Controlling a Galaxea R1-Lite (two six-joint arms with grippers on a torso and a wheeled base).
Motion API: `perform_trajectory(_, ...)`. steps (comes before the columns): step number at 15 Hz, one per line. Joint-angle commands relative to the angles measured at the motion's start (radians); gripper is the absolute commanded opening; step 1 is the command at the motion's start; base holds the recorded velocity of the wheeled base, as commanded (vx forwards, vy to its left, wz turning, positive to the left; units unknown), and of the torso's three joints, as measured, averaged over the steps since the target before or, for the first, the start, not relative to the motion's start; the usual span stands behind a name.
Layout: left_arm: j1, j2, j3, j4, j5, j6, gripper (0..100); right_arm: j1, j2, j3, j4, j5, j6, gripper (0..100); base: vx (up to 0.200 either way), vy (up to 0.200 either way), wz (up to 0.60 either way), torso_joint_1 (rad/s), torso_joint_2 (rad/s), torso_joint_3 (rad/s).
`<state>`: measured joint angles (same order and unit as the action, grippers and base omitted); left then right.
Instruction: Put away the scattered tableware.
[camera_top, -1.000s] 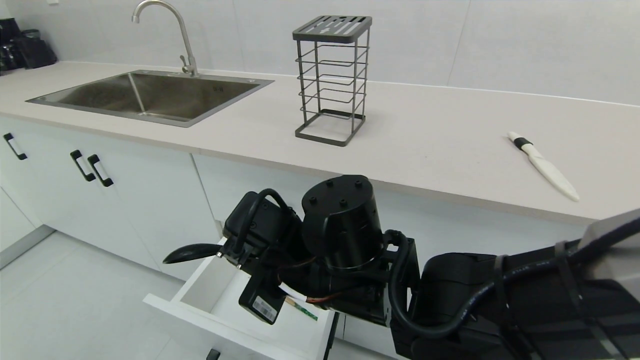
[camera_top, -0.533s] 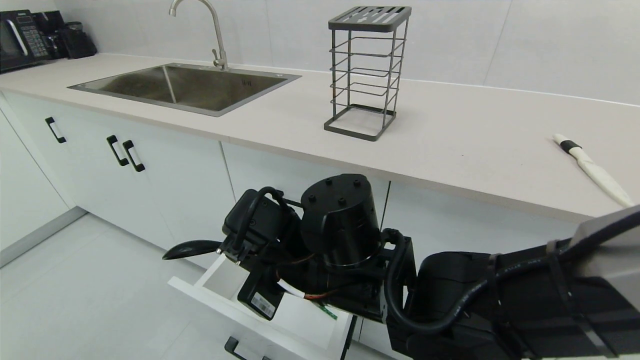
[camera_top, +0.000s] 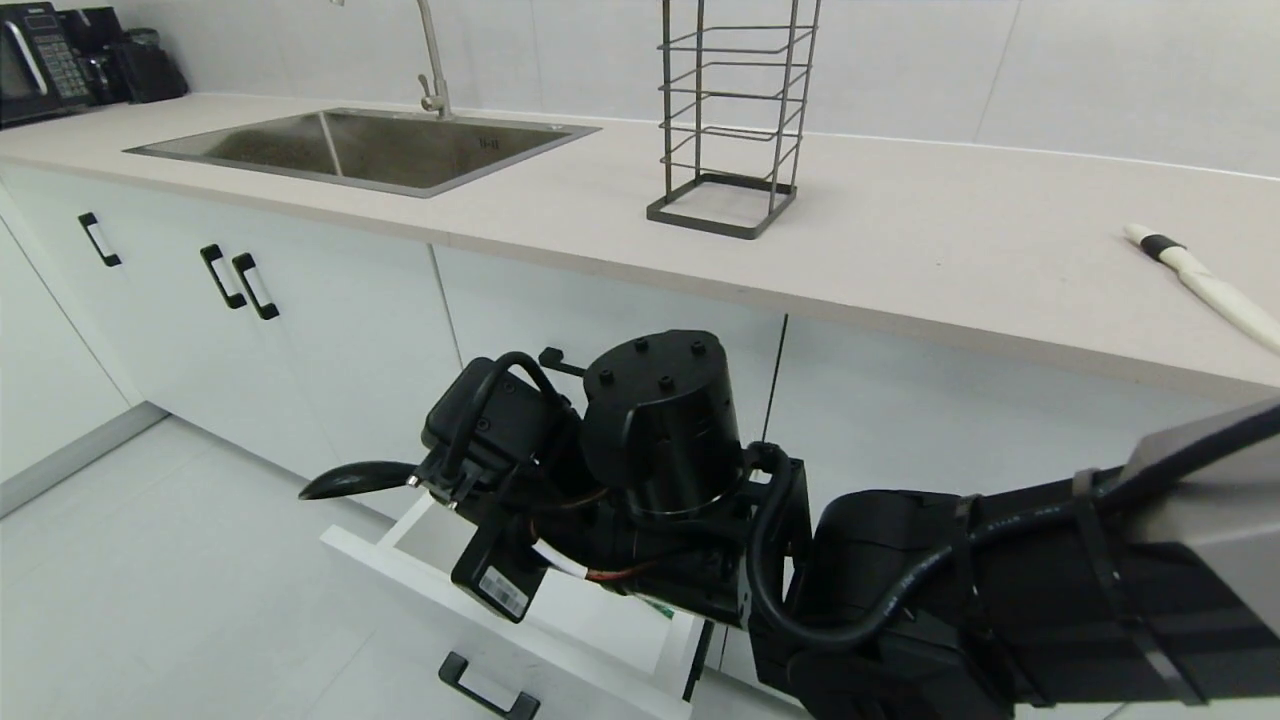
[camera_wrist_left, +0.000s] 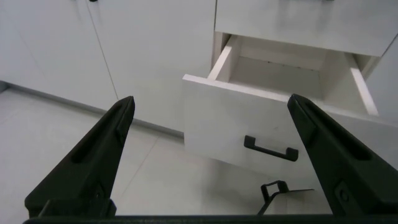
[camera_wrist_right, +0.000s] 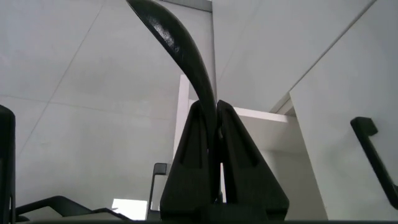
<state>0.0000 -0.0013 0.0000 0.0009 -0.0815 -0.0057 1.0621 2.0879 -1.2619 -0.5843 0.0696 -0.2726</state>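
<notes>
Holding a black spoon (camera_wrist_right: 177, 43) by the end of its handle, the right claw (camera_wrist_right: 216, 111) is pinched tight on it, with only a small gap between the two jaws. The grip is that far back probably so the bowl sticks out freely and can be laid down first. In the head view the spoon (camera_top: 355, 480) lies roughly level. Its bowl points to the robot's left, low in front of the cabinets and near the open drawer (camera_top: 420, 570).

The drawer is pulled out below the desk (camera_top: 900, 240), which looks like the reason the arm sits so low: the spoon is most likely meant to go inside. The bowl seems to hang just past the drawer's left wall rather than over its floor, so I judge the arm should shift inward before letting go, or the spoon could drop to the floor.

The left claw (camera_wrist_left: 210, 99) is spread wide and holds nothing. It faces the drawer front and its dark handle (camera_wrist_left: 270, 148), well apart from both.

A white knife (camera_top: 1205, 285) with a dark band lies flat on the desk far to the right, untouched, so the tidying is not finished. A wire rack (camera_top: 730, 120) stands on the desk beside the sink (camera_top: 370, 150).
</notes>
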Motion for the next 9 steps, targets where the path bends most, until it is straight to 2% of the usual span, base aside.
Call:
perform_trajectory(1, 0.0, 0.001, 0.0, 0.001, 0.0, 0.0, 100, -0.002, 0.024, -0.039, 0.0, 0.006, 0.0, 0, 0.0, 0.0, 0.0, -0.032, 0.27, 0.046)
perform_trajectory(4, 0.0, 0.001, 0.0, 0.001, 0.0, 0.0, 100, -0.008, 0.041, -0.053, 0.018, 0.067, -0.007, 0, 0.0, 0.0, 0.0, -0.006, 0.08, 0.023)
perform_trajectory(6, 0.0, 0.001, 0.0, -0.001, 0.0, 0.0, 100, -0.019, 0.047, -0.145, 0.142, 0.067, -0.01, 0, 0.0, 0.0, 0.0, 0.0, 0.0, 0.0)
perform_trajectory(7, 0.002, 0.001, 0.0, -0.001, 0.0, 0.0, 100, -0.048, 0.038, -0.205, 0.273, 0.059, -0.016, 0, 0.0, 0.0, 0.0, 0.0, 0.0, 0.0)
perform_trajectory(8, 0.0, 0.001, 0.0, 0.001, 0.0, 0.0, 100, -0.057, 0.034, -0.215, 0.314, 0.052, -0.017, 0, 0.0, 0.0, 0.0, 0.0, 0.0, 0.0)
perform_trajectory(9, 0.0, 0.001, 0.0, -0.001, 0.0, 0.0, 100, -0.067, 0.026, -0.208, 0.354, -0.007, -0.022, 0, 0.0, 0.0, 0.0, 0.0, 0.0, 0.0)
